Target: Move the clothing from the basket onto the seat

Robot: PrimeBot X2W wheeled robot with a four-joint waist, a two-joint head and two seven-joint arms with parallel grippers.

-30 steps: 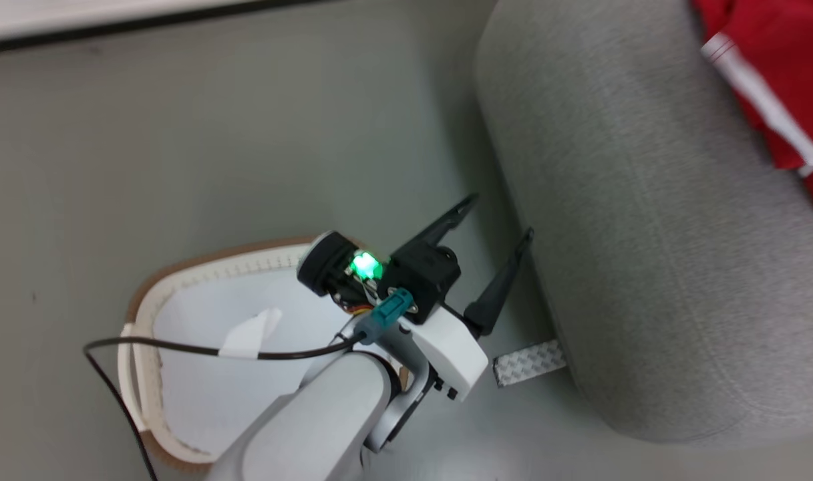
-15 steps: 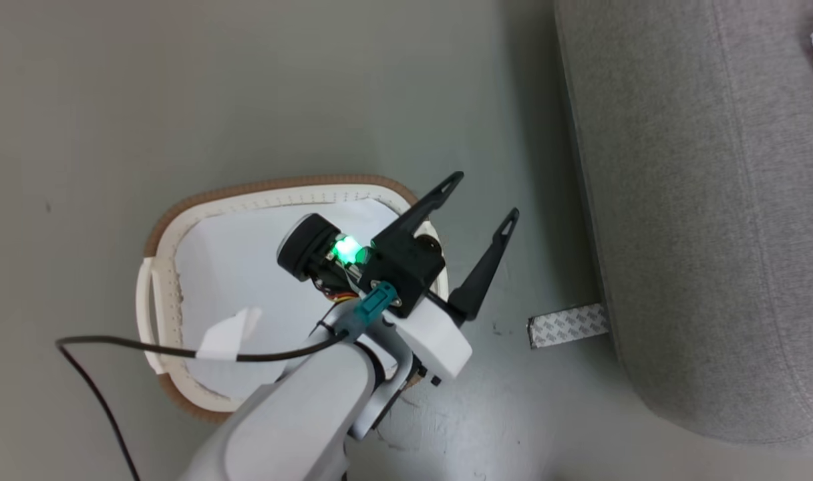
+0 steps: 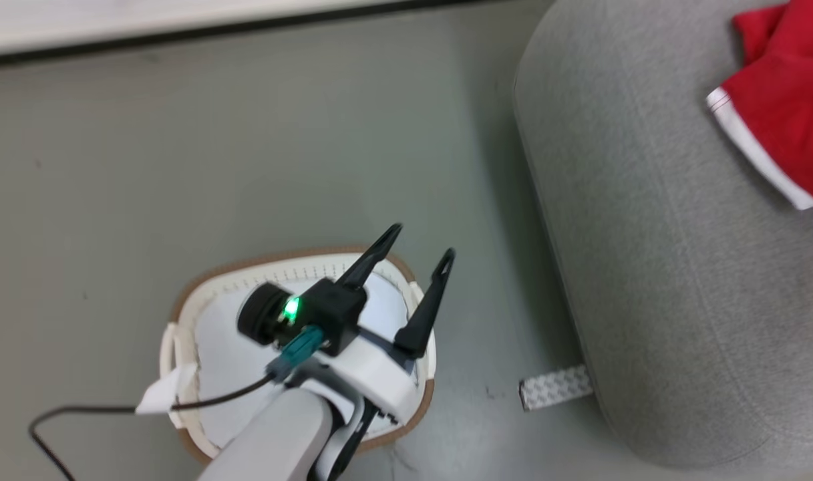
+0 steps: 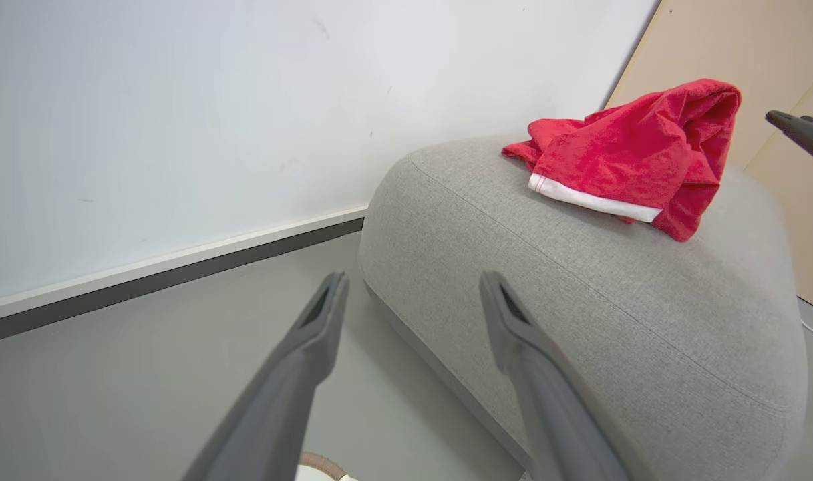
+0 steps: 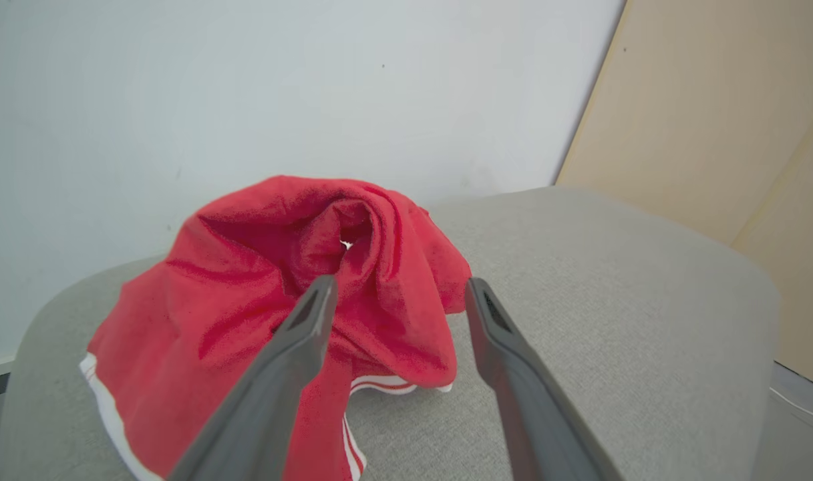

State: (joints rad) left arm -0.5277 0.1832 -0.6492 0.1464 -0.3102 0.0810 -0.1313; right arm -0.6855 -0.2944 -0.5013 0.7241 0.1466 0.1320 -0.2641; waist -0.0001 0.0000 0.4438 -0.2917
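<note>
L gripper (image 3: 421, 244) spread wide, empty, its forearm (image 3: 279, 437) slanting up-right over basket (image 3: 191, 302). R gripper (image 5: 399, 288) also spread, empty, aimed at clothing (image 3: 783, 107) heaped on seat (image 3: 646, 254), far right.

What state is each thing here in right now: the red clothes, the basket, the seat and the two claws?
Clothing: crumpled in a heap on the seat.
Seat: carrying the clothing on top.
Basket: upright on the floor, white liner showing, no red seen inside.
Left gripper: open, empty, above the basket.
Right gripper: open, empty, pointing at the clothing.
</note>
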